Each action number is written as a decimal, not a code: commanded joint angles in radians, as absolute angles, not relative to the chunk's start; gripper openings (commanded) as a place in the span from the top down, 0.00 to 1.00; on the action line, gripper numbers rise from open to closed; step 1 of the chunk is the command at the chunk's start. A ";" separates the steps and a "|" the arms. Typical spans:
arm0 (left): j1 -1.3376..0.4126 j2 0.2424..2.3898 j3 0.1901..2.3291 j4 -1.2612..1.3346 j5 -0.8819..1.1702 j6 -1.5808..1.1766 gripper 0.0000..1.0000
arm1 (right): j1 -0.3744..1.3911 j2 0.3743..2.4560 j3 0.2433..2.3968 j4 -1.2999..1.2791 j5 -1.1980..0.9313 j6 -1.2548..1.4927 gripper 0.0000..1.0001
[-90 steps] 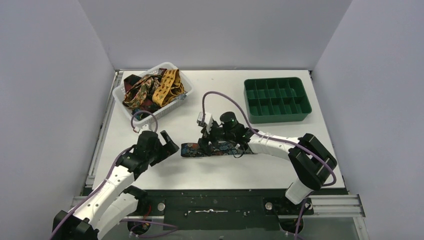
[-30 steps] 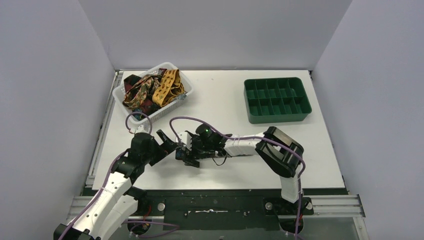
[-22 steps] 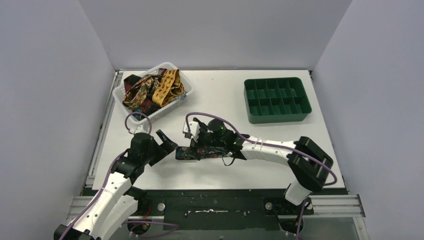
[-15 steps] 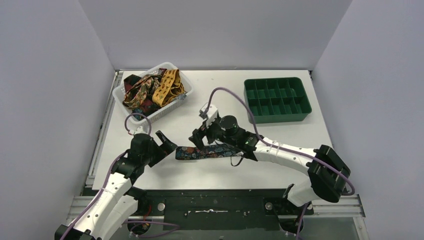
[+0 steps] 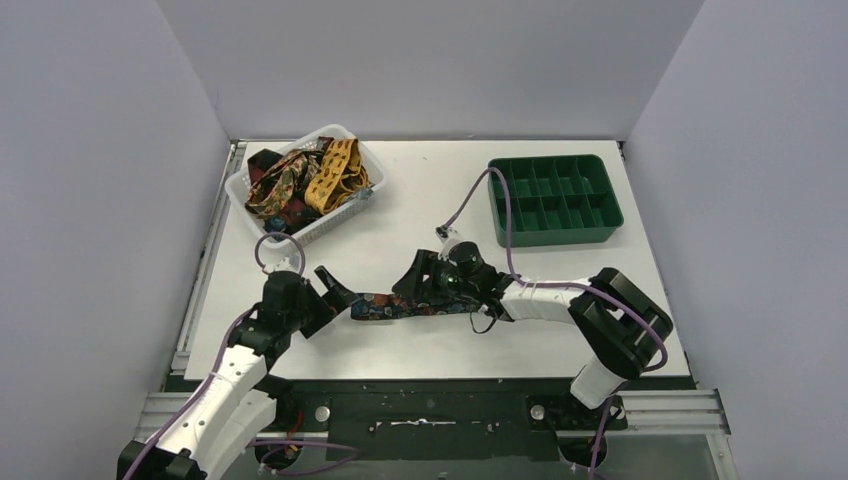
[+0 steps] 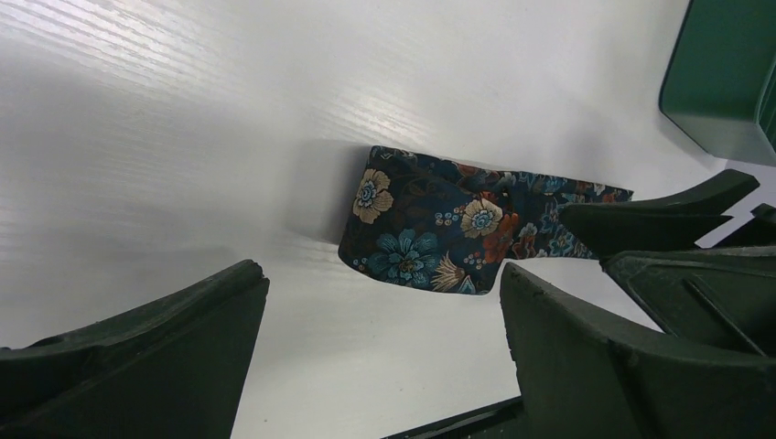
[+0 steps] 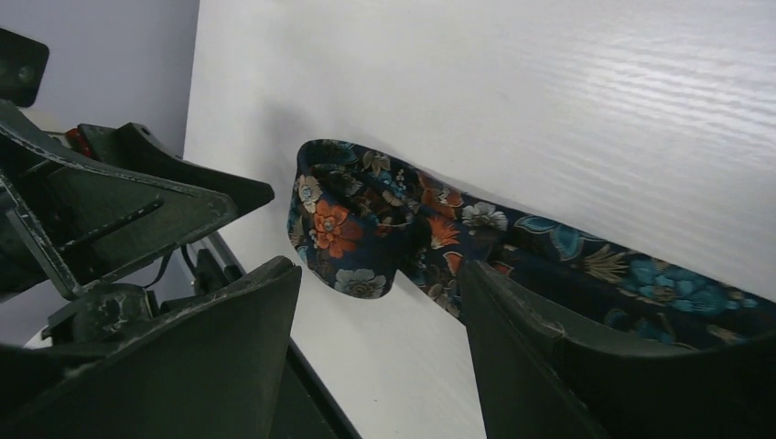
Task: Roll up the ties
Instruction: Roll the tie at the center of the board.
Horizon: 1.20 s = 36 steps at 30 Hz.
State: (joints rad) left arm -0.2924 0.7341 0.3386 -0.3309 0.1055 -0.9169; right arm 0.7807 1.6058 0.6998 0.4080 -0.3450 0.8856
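Right now, the big white table [image 5: 420,190] fills most of the room in front of me. Two white arms reach in from the near edge. The left arm [image 5: 235,365] comes from 7 o'clock and the right arm [image 5: 545,295] bends in from 4 o'clock.

A green tray [image 5: 553,236] with little boxes inside sits at 2 o'clock. A white basket [image 5: 325,224] sits at 10 o'clock. It holds a heap of ties [image 5: 300,180], some yellow, some dark red.

One dark tie with flowers [image 5: 395,306] lies flat on the table at about 6 o'clock from the middle. It runs from 9 o'clock to 3 o'clock. From the right wrist, its 9 o'clock end looks curled over into a small loop.

The left gripper [image 5: 338,288] sits just beside that end. Its two fingers are spread wide and hold nothing.

The right gripper [image 5: 412,276] is low over the tie, a little toward 3 o'clock. Its fingers are apart too, and the curled end lies beyond their tips. I cannot tell if they touch the cloth.
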 commanded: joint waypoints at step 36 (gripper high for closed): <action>-0.228 0.832 0.348 -0.200 0.287 -0.838 0.03 | 0.858 1.770 0.863 0.359 -0.426 0.969 0.49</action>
